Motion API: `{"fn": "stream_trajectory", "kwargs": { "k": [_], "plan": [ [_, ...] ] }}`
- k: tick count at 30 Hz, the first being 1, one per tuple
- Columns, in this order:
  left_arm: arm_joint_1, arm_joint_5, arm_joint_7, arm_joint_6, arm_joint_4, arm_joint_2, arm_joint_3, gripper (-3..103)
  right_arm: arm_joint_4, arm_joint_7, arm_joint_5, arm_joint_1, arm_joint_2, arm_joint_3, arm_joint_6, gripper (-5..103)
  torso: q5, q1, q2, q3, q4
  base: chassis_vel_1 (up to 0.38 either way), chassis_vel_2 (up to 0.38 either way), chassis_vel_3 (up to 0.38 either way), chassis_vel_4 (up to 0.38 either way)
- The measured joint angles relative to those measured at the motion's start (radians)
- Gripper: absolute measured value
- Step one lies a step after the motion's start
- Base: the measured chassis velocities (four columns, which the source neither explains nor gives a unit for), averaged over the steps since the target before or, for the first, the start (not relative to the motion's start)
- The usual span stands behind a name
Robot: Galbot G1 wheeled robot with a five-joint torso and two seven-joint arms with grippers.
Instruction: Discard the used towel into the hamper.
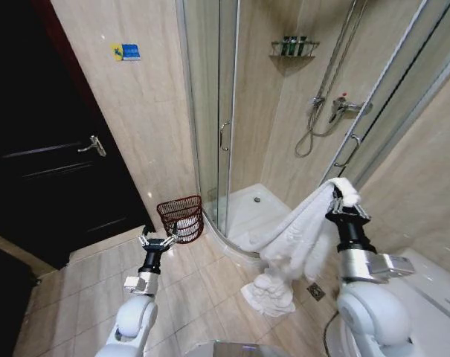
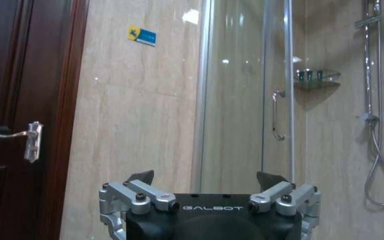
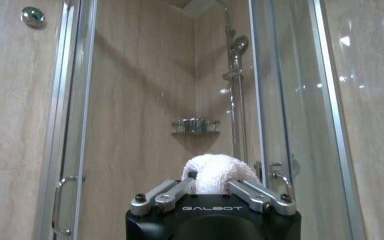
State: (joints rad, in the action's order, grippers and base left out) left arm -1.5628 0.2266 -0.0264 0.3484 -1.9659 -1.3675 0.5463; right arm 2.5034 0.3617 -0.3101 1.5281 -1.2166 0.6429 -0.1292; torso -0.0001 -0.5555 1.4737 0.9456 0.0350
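A white towel [image 1: 295,245] hangs from my right gripper [image 1: 344,199], which is shut on its top fold at the right of the head view; its lower end bunches on the floor tiles. The right wrist view shows the towel [image 3: 217,172] pinched between the fingers. The hamper [image 1: 181,216], a small dark reddish-brown wire basket with something white inside, stands on the floor against the wall beside the shower enclosure. My left gripper [image 1: 159,241] is open, held about level just in front of and below the hamper. In the left wrist view the left gripper [image 2: 206,176] holds nothing.
A curved glass shower enclosure [image 1: 217,126] with a white tray [image 1: 254,212] rises behind the hamper and towel. A dark door [image 1: 53,163] with a lever handle [image 1: 93,146] is at the left. A floor drain [image 1: 315,291] sits near the towel. Open tiled floor lies between the arms.
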Motion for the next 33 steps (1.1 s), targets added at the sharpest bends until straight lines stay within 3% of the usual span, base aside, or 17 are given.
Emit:
{"fn": "stream_trajectory", "kwargs": {
  "k": [10,33],
  "plan": [
    [0.019,-0.018,-0.028,0.04,0.024,0.001,-0.021,100,-0.021,0.03,0.049,-0.005,-0.011,-0.012,0.009,3,0.0002,0.0,0.0,0.0,-0.0001,0.0,0.0,0.0,0.0],
    [0.019,-0.03,-0.051,0.016,0.012,0.0,-0.048,100,-0.036,-0.012,0.084,-0.027,-0.021,-0.042,0.041,3,0.0003,0.0,0.0,0.0,0.0,0.064,0.074,-0.067,-0.063]
  ]
}}
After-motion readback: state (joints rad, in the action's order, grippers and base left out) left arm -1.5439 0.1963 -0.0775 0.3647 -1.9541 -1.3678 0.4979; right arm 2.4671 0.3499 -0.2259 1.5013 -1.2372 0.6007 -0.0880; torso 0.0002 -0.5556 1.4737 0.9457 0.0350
